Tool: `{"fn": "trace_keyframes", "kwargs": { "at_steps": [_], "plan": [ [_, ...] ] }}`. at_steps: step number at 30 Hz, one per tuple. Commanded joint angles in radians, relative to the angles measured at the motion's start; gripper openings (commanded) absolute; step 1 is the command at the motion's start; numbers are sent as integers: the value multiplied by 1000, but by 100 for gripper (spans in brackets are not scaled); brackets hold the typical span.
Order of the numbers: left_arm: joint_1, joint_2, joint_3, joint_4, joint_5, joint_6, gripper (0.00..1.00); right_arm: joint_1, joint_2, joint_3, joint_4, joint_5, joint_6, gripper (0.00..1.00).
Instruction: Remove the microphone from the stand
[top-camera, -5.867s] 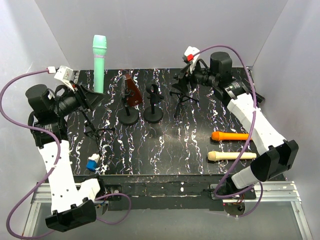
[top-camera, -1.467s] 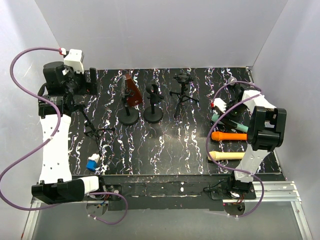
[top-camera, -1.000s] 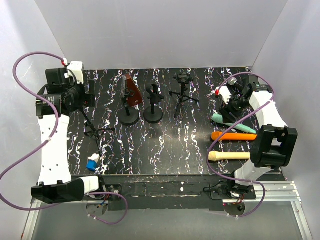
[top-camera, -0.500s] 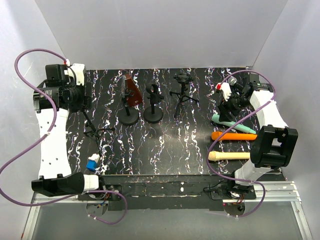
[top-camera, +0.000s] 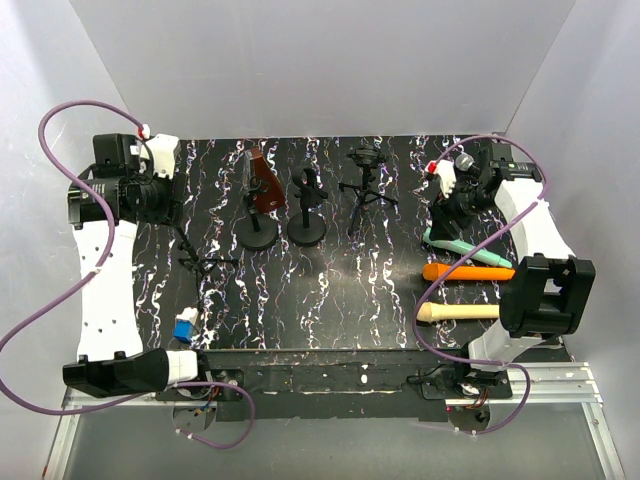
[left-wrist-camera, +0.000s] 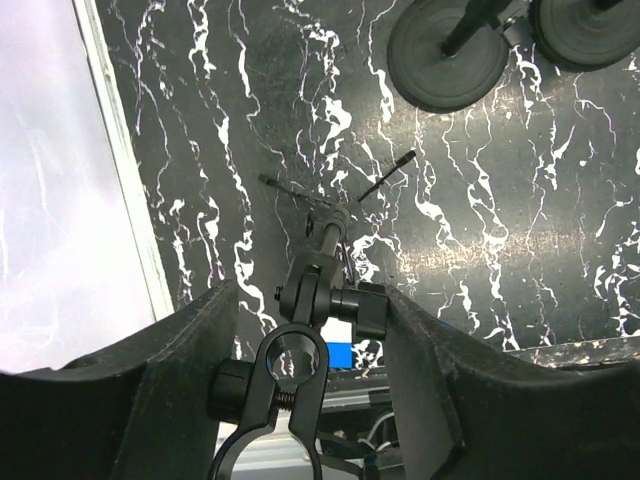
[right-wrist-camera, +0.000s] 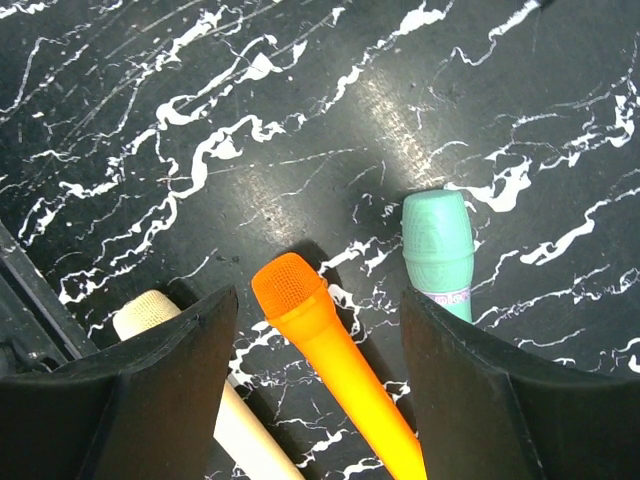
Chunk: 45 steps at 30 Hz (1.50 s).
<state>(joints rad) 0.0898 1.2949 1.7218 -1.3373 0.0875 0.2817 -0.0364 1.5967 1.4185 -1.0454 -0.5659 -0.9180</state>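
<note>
Microphone (right-wrist-camera: 438, 245) in smooth mint lies on marbled table (right-wrist-camera: 200, 120); left fingers (left-wrist-camera: 150, 400) around tripod stand's clamp, right fingers (right-wrist-camera: 140, 400) spread wide

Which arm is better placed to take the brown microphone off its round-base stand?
Left. The left gripper has its fingers around the tripod stand's clamp, nearer the brown microphone; the right gripper is farther off, open above the green microphone at the table's right side.

The mint microphone (right-wrist-camera: 437, 250) has gone from left gripper to table (right-wrist-camera: 200, 80).
</note>
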Motion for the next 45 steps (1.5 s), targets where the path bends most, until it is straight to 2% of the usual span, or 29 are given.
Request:
{"fn": "trace_keyframes", "kwargs": {
  "at_steps": [1,7,11,15,22,25,28,32,38,40,45],
  "plan": [
    [2,-25,4,-189,90,57,46,35,-29,48,-4,-48,48,72],
    [2,4,48,-223,250,97,20,75,-50,53,-2,-60,74,72],
    [2,26,81,-246,381,96,17,76,-66,77,-13,-77,93,71],
    [-8,24,72,-267,613,85,12,85,-89,111,-10,-118,122,70],
    [-33,-14,-8,-231,774,67,5,206,-173,146,11,-144,165,69],
    [-36,-37,-48,-182,868,33,5,277,-216,160,13,-176,192,69],
    [-48,-69,-99,-59,957,24,6,355,-265,139,80,-215,240,68],
    [-74,-53,-117,38,1080,132,6,443,-300,109,154,-294,254,68],
    [-243,98,-15,13,1137,332,7,527,-255,129,214,-359,269,68],
    [-316,130,-10,21,1114,382,7,552,-228,140,238,-391,278,68],
    [-484,126,-36,156,1019,414,8,610,-184,126,350,-440,364,70]
  ]
}}
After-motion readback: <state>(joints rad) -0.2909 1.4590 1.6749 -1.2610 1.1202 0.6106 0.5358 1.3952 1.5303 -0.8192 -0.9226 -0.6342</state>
